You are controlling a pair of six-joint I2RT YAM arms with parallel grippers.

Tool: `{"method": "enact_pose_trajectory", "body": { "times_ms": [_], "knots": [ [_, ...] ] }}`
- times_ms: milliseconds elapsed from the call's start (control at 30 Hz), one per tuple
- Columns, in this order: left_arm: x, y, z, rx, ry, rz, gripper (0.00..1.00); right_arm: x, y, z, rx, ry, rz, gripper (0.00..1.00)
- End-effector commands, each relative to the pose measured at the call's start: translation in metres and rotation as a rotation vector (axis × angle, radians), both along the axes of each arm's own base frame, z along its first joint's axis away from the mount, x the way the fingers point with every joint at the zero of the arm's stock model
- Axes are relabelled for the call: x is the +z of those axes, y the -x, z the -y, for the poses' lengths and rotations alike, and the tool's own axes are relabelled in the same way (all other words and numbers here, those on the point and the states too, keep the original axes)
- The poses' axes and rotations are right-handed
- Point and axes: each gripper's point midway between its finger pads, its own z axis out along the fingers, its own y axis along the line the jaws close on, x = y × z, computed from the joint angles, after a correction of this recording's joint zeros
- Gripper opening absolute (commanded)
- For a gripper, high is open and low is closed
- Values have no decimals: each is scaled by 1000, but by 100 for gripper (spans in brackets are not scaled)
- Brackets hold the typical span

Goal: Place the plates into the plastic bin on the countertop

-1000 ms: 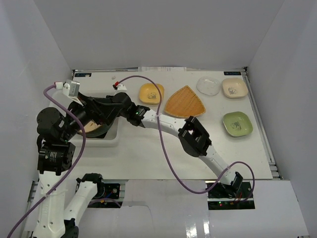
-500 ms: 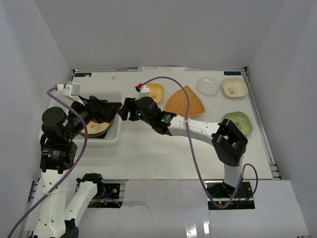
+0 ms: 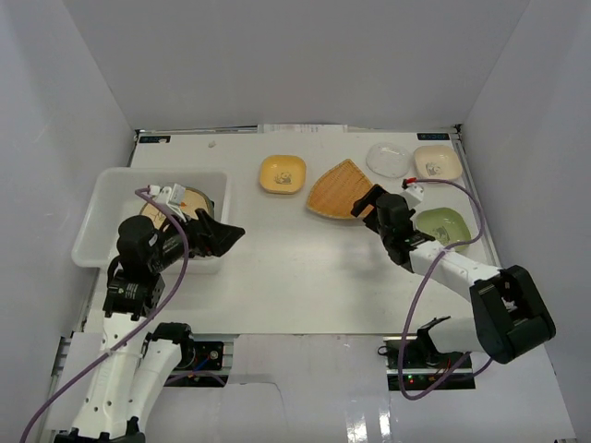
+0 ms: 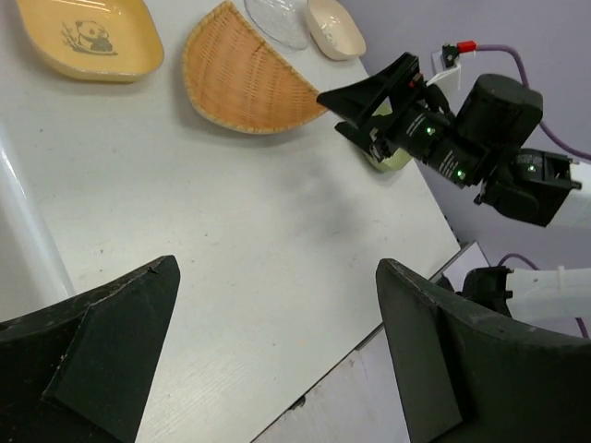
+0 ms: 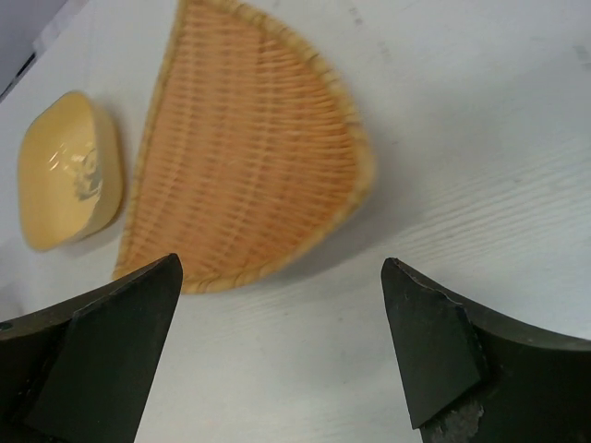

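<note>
Task is partly done: five dishes sit out on the white worktop (image 3: 295, 277), apart from the white translucent plastic bin (image 3: 95, 217) at its left side. Count on the worktop: one yellow rounded-square dish with a panda print (image 3: 282, 173), one orange woven fan-shaped plate (image 3: 343, 189), one clear round plate (image 3: 388, 160), one cream rounded-square dish (image 3: 437, 163), one green rounded-square dish (image 3: 443, 229). One bin. Inside it lie stacked dishes (image 3: 187, 200), a pale one on top. My left arm covers most of them, so I cannot count them. My left claw (image 4: 277, 351) is spread wide and empty, just off the bin's near right corner, over bare worktop. My right claw (image 5: 277, 341) is spread wide too, empty, hovering at the near edge of the woven plate. I cannot tell if it touches, but it looks clear of it. My read: the woven plate goes next, then the other four are left to bin.
</note>
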Motion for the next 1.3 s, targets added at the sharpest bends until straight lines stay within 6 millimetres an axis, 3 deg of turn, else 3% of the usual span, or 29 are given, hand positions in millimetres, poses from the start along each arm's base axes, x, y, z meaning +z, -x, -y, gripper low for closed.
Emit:
{"method": "enact_pose_trajectory", "body": {
  "times_ms": [0,100,200,233,267,300,367,400,500,600,733,833,900,933,967,1000,1033,1067,1100,1133,1167,1200,1233,1267],
  "knots": [
    [-8,12,4,-57,-35,51,98,-3,-11,39,-136,-52,5,95],
    [-8,18,7,-89,-55,95,98,-14,-19,52,-156,-64,-21,96],
    [-16,18,7,-94,-74,101,98,-16,-38,34,-54,-104,-42,96],
    [-24,17,7,-92,-77,85,98,-27,-44,31,-44,-106,-74,94],
    [-27,16,6,-86,-79,82,98,-21,-53,26,-34,-121,-61,90],
    [-29,16,7,-86,-78,80,98,-22,-57,25,-30,-124,-63,73],
    [-31,17,7,-88,-70,71,98,-26,-63,24,-43,-143,-70,55],
    [-28,19,8,-94,-65,74,98,-28,-63,26,-54,-148,-70,36],
    [-10,21,11,-104,-41,94,98,-18,-57,35,-96,-156,-11,11],
    [13,24,15,-128,-7,133,98,14,-41,46,-128,-170,93,8],
    [49,27,23,-167,66,202,98,49,-7,40,-93,-159,202,8],
    [86,29,27,-187,125,264,98,97,12,11,42,-219,318,8],
    [107,31,27,-187,151,306,98,122,23,-21,152,-218,345,8],
    [122,33,27,-187,157,336,98,148,23,-36,193,-235,379,8],
    [130,32,26,-176,162,350,98,159,26,-49,235,-246,392,8],
    [136,32,25,-169,164,361,98,162,33,-75,304,-263,388,8],
    [145,34,24,-168,168,380,98,189,33,-90,335,-295,439,8],
    [148,33,23,-156,169,385,98,195,42,-117,399,-307,434,8],
    [151,33,22,-147,172,389,98,205,35,-142,432,-306,428,8],
    [151,32,21,-137,173,391,98,186,38,-158,465,-282,387,8],
    [151,31,18,-116,175,386,98,215,46,-188,522,-315,425,8],
    [151,31,17,-107,177,383,98,196,39,-213,543,-276,389,8],
    [149,30,17,-99,179,375,98,199,39,-230,567,-274,385,8],
    [149,31,16,-93,179,369,98,225,42,-254,603,-301,407,8]
  ]
}}
